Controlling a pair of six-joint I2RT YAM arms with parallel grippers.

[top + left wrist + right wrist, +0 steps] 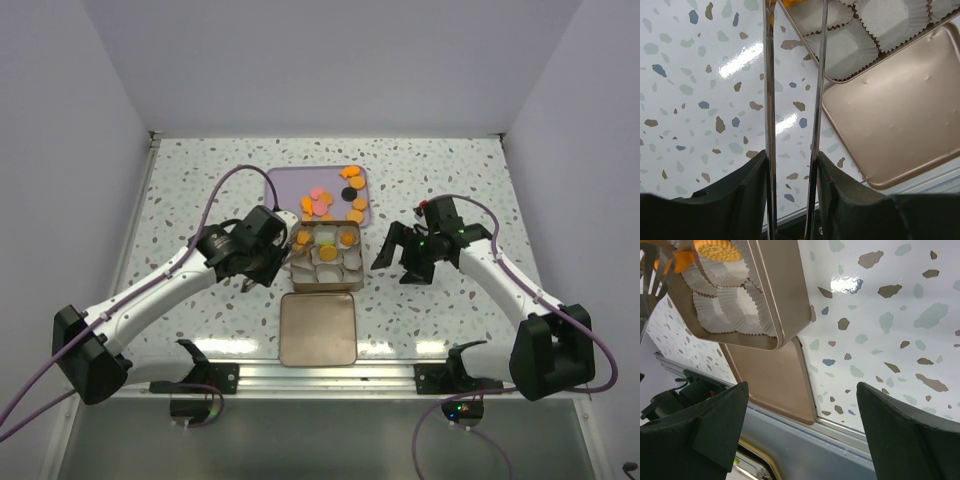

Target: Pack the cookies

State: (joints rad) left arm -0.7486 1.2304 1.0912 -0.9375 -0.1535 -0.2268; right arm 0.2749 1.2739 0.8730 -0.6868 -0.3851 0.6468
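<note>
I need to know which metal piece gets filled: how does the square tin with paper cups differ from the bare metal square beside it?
The tin holds white paper cups and orange cookies; the bare square holds nothing. The tin lies by the purple tray; the bare square lies nearer the arm bases. Tongs in the left gripper reach the tin, not the bare square. Both are gold, square, round-cornered, flat on the table.

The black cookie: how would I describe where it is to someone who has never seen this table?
Look at the speckled table and find the purple tray at its far middle, just beyond the square tin. On the tray's right side, among the orange cookies, lies the black cookie. It is the only dark disc there; its neighbours are all orange or pink.
</note>
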